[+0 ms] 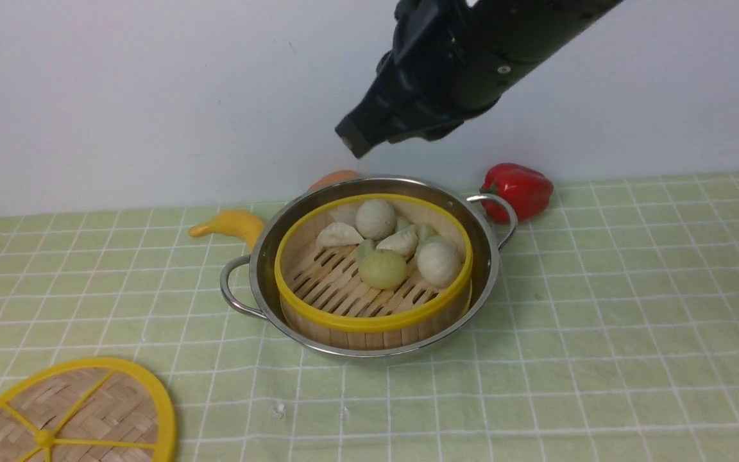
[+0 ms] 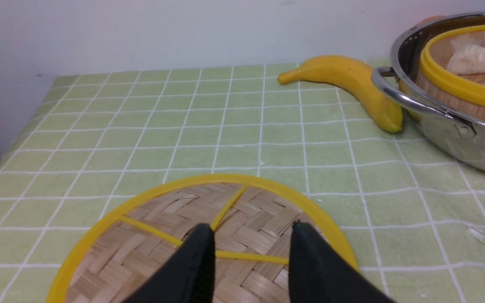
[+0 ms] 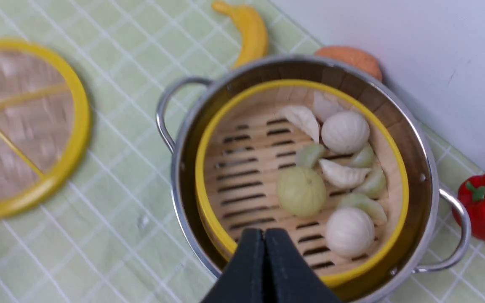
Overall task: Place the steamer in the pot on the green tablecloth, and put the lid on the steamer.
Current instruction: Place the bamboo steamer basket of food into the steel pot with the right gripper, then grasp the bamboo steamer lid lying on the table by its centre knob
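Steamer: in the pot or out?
In: the steamer sits inside the pot, steel wall ringing it all round. The lid is not on it.

Black tubular right arm (image 1: 536,32), silver screw (image 1: 503,69), tapered matte-black fingers (image 2: 192,269)

Steamer (image 1: 369,321) in pot (image 1: 490,263), mid tablecloth (image 1: 600,321). Lid (image 1: 87,410) flat on tablecloth, front-left, well apart. Banana (image 1: 231,224) behind-left of pot, pepper (image 1: 520,189) behind-right.

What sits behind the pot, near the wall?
A banana and a red pepper flank the pot; between them an orange item shows only its top, the rest covered by the pot.
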